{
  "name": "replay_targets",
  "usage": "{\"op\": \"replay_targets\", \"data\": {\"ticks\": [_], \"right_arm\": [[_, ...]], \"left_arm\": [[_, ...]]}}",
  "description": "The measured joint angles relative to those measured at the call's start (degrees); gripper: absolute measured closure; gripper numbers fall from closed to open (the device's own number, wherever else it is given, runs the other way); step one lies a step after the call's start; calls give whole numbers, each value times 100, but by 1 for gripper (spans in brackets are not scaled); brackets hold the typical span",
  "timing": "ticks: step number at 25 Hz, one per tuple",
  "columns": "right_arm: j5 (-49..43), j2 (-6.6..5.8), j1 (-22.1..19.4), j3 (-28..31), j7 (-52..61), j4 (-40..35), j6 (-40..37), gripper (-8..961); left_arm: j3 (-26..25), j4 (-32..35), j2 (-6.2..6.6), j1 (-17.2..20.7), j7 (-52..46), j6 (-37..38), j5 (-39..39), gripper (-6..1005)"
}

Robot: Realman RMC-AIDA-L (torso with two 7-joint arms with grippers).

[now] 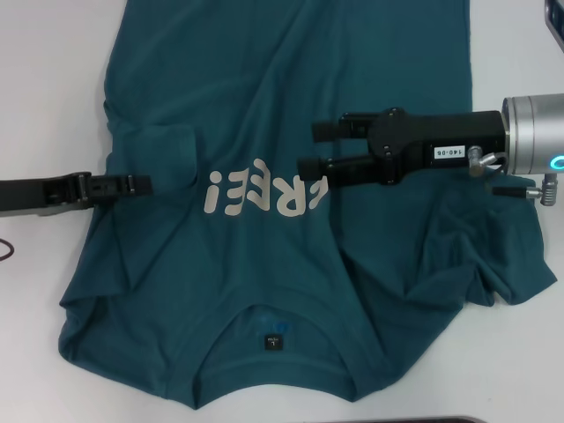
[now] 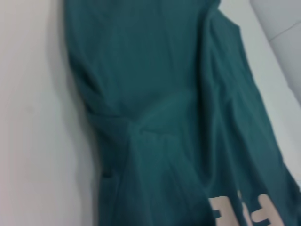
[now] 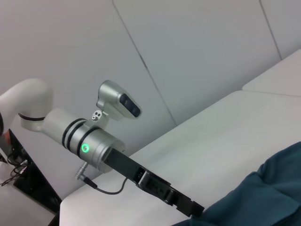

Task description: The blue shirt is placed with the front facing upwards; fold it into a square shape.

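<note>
Head view. The blue shirt (image 1: pixel 264 220) is lying front up on the white table (image 1: pixel 44 88), collar nearest the robot, hem running away out of the top of the picture; its long axis is running straight away from the robot. The "FREE" lettering (image 1: pixel 256 189) is crossing the chest. The right sleeve (image 1: pixel 480 256) is lying rumpled and partly gathered; the left sleeve is lying folded in over the body.

The left gripper (image 1: pixel 141 183) is reaching in from the left edge, its tip lying at the shirt's left side seam, level with the lettering; whether its fingers are parted or pinching cloth cannot be told. The right gripper (image 1: pixel 319 148) is hovering over the chest, pointing toward the left, its two fingers standing apart and holding nothing.

Left wrist view. The shirt (image 2: pixel 178 94) is filling most of the picture, a crease gathering near the middle, part of the lettering (image 2: pixel 244 212) showing at the edge, bare table (image 2: pixel 33 117) beside it. No fingers are showing.

Right wrist view. The left gripper (image 3: pixel 190 207) and its arm are appearing across the table, its tip meeting the shirt's edge (image 3: pixel 263 188).

Judgement: a lengthwise fold is turning on the left seam, and the left gripper is lying nearer it.
</note>
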Motion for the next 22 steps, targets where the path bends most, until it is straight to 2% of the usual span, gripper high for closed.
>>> {"op": "replay_targets", "data": {"ticks": [13, 22], "right_arm": [[0, 5, 10, 0, -1, 7, 17, 70], [0, 0, 8, 0, -2, 9, 16, 69]], "left_arm": [[71, 79, 28, -22, 46, -281, 166, 152], [-7, 22, 29, 35, -7, 3, 118, 153]]}}
